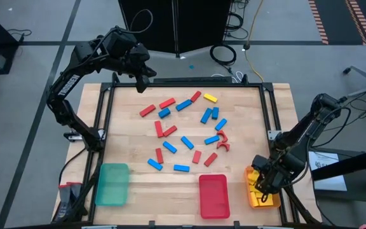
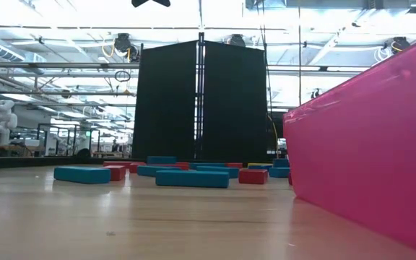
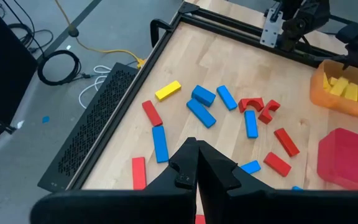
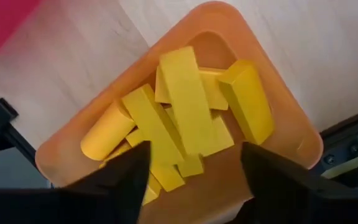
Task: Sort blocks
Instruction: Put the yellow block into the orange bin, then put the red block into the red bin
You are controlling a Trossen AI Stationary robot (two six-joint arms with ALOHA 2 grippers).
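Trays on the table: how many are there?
3, along the near edge: a green tray at left, a red tray in the middle, an orange tray at right.

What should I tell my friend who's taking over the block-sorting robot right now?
Right gripper: open, right above the orange tray at the table's near right corner.
Left gripper: shut, holding nothing, up over the far left edge of the table.
Done: the orange tray holds a pile of yellow blocks.
Left: one yellow block lies on the table at the far side, with many red blocks and blue blocks scattered in the middle. The red tray and green tray look empty.
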